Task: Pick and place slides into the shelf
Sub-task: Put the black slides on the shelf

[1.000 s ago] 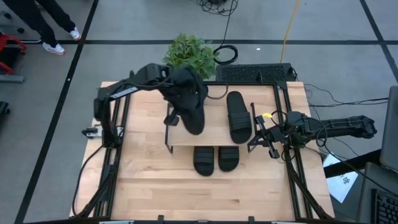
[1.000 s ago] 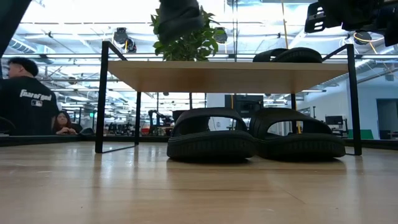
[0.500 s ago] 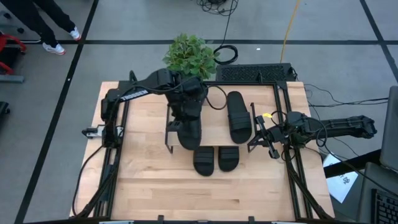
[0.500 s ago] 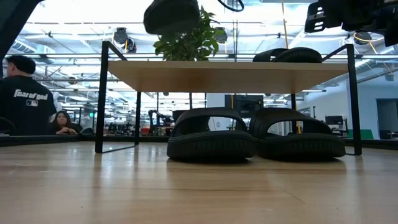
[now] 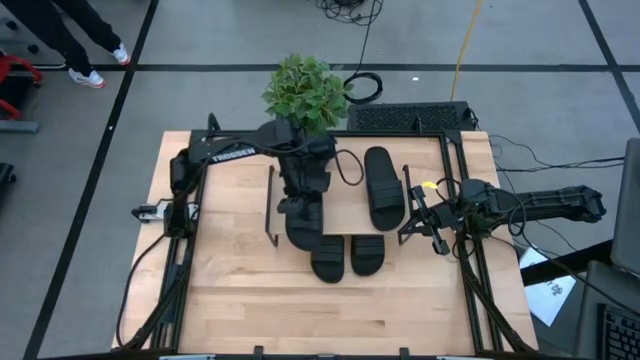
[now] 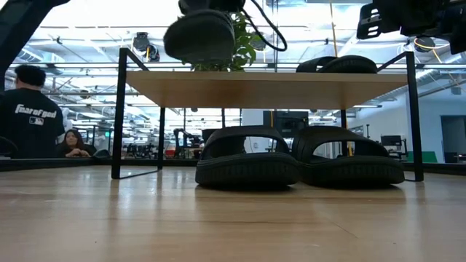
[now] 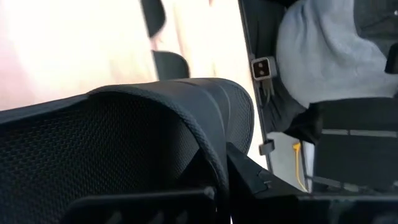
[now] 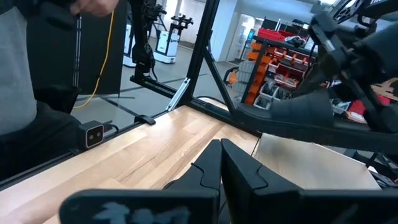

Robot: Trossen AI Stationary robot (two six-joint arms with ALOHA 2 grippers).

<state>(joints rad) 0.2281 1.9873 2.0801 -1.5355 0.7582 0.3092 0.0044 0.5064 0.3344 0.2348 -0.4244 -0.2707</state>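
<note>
Gripping a black slide [image 5: 303, 222] by its strap, the left claw [image 5: 297, 192] hangs closed over the left half of the shelf [image 5: 345, 212], with the slide's long sole pointing toward six o'clock in the high view. From table height the slide [image 6: 200, 35] shows above the plank, apart from it, its sole near level and its toe reaching past the shelf's near edge. The left wrist view is filled by the ribbed strap [image 7: 180, 118] pinched between the dark fingers.

One slide [image 5: 383, 187] already lies on the plank at about three o'clock from the carried one, and two more [image 6: 247, 159] sit side by side on the surface under the shelf, at five o'clock from the claw. So I judge this to be the last placement, in its lowering stage.

What comes next, as I read it, is a short pull back toward twelve o'clock so the whole sole is over wood, then a level descent until it rests flat, parallel to its neighbour, and only then a release.

The right claw [image 5: 424, 222] waits closed beyond the shelf's right end, at three o'clock, holding nothing.
</note>
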